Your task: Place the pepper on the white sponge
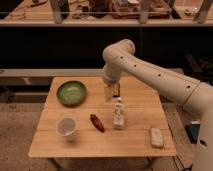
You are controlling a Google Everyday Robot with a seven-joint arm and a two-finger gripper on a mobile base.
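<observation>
The dark red pepper point(97, 122) lies on the wooden table point(50, 145) near its middle front, tapering toward the front right. The white sponge point(156, 137) lies flat near the table's front right corner, well apart from the pepper. My gripper point(112, 93) hangs from the white arm point(150, 72) above the table's middle rear, behind and a little right of the pepper and just above the white figure-like bottle. It holds nothing that I can see.
A green bowl point(71, 92) sits at the table's rear left. A white cup point(66, 127) stands at the front left, beside the pepper. An upright white figure-like bottle point(119, 113) stands right of the pepper. A dark shelf runs behind the table.
</observation>
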